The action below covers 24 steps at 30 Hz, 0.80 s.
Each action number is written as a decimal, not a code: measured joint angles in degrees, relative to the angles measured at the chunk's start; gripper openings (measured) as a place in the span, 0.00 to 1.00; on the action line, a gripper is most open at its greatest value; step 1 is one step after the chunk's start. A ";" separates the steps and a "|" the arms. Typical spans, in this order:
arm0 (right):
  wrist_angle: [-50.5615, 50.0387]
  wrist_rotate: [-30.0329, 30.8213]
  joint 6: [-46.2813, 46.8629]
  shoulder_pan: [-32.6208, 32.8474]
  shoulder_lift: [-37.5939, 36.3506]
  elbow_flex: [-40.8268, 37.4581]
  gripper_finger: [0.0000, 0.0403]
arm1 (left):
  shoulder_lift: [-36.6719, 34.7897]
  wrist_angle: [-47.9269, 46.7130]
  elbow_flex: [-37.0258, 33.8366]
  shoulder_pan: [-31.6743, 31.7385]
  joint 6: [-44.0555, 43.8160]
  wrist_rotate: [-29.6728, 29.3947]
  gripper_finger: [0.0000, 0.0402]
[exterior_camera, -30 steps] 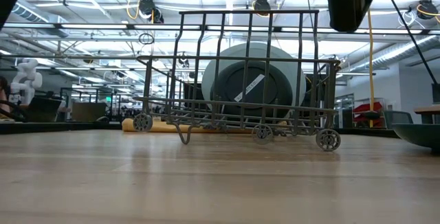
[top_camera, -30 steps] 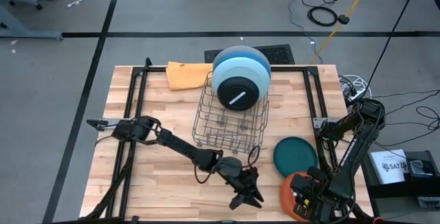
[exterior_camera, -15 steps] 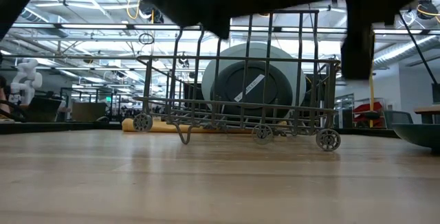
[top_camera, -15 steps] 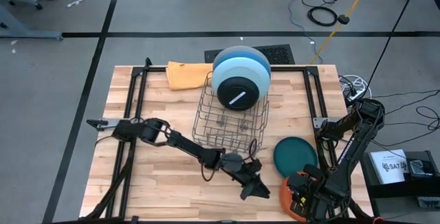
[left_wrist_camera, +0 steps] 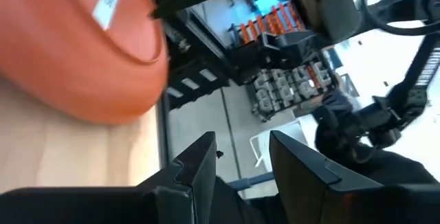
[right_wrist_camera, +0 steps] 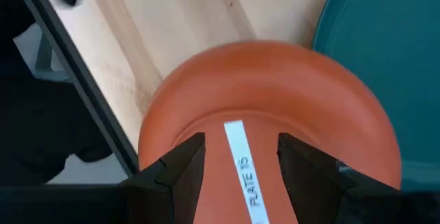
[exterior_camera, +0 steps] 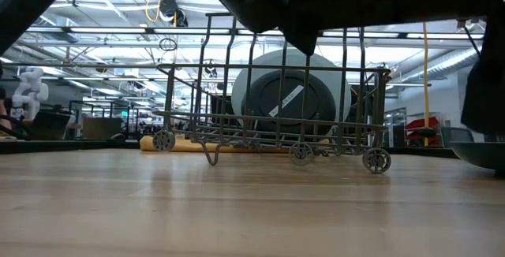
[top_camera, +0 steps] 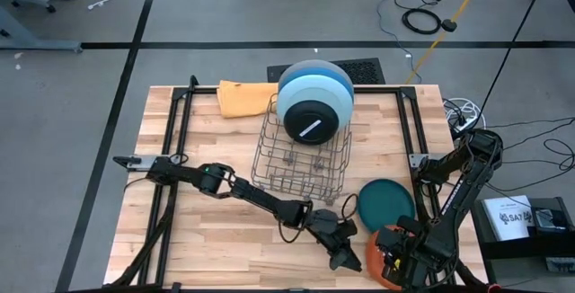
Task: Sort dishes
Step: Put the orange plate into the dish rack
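Three plates are standing on edge at the far end of the rack [top_camera: 301, 160], leaning toward 12 o'clock: a black plate [top_camera: 310, 120] with a white sticker in front, a light blue plate behind it, a pale grey plate [top_camera: 292, 98] behind that. So, as I judge it, about half the sorting is done. Two plates are waiting on the table [top_camera: 216, 239] outside the rack: a teal plate [top_camera: 384, 203] lying flat at the rack's 4 o'clock, and an orange plate [top_camera: 375, 250] at the teal plate's 6 o'clock, just beside it, near the table's near right corner.

The left gripper [top_camera: 346, 258] is reaching low across the table, its tips just beside the orange plate, which is sitting at its 3 o'clock. In the left wrist view its fingers [left_wrist_camera: 199, 165] are standing slightly apart with nothing between them, and the orange plate [left_wrist_camera: 82, 45] is filling the space just ahead, off to one side rather than between the fingers.

The right gripper [right_wrist_camera: 237, 162] is hovering directly over the orange plate [right_wrist_camera: 268, 135], fingers part open on either side of the plate's white label; I cannot tell whether it is touching the plate. The teal plate [right_wrist_camera: 378, 66] is lying just beyond.

The orange cloth [top_camera: 243, 98] is lying at the rack's 11 o'clock.
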 joint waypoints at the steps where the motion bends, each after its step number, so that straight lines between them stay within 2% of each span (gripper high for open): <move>1: -0.03 -0.45 -0.03 0.00 0.00 0.12 0.44 | 0.00 -0.87 0.00 0.00 0.00 -0.05 0.34; 18: 0.01 -1.94 4.62 0.02 0.00 3.37 0.44 | 0.33 -2.60 -0.07 0.92 -1.07 -3.98 0.34; 24: 0.51 -1.87 7.44 0.02 0.00 3.37 0.44 | 0.93 -7.54 -0.15 1.46 -4.14 -6.86 0.34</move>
